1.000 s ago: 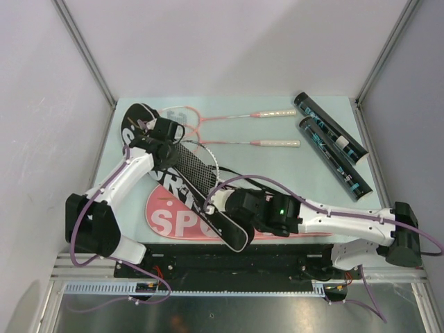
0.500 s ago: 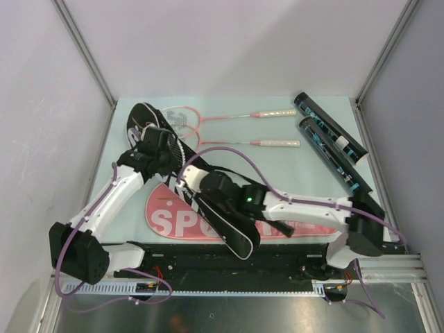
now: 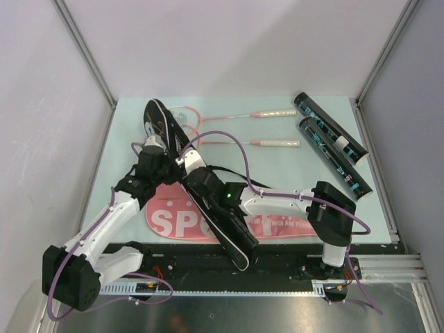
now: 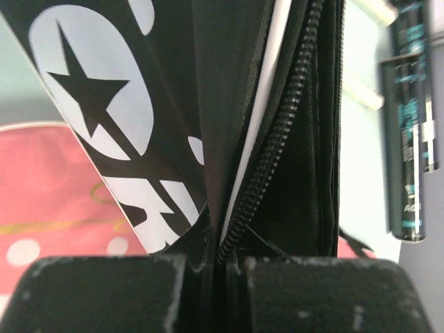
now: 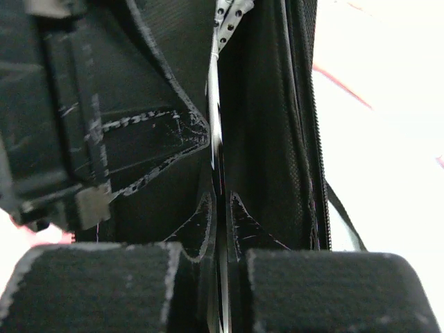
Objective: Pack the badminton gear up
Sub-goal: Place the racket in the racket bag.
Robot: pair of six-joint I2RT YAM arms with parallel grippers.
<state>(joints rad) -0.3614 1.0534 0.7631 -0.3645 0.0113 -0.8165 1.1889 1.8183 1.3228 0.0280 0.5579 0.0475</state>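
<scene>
The enclosure had plain pale walls with metal corner posts around a pale green bench point(image 3: 277, 180). A black fabric racket cover point(image 3: 234, 239) with white lettering stood on edge, running diagonally from the far left towards the near centre. The left hand point(image 3: 154, 151) was pressed together on the cover's edge just beside the zip, with the lettered panel to its left in the left wrist view point(image 4: 216, 267). The right hand point(image 3: 184, 159) was also pinched on the cover's edge, close to the left hand; in the right wrist view point(image 5: 218, 257) a thin white strip ran between its fingers, and what it was could not be told. A flat pink racket cover point(image 3: 163, 222) with white lettering lay under the black one. Two thin pink rackets point(image 3: 229, 116) with pale handles lay side by side at the far edge. Two long dark tubes point(image 3: 329, 128) with teal print lay at the far right, just beside each other and well apart from both hands.
</scene>
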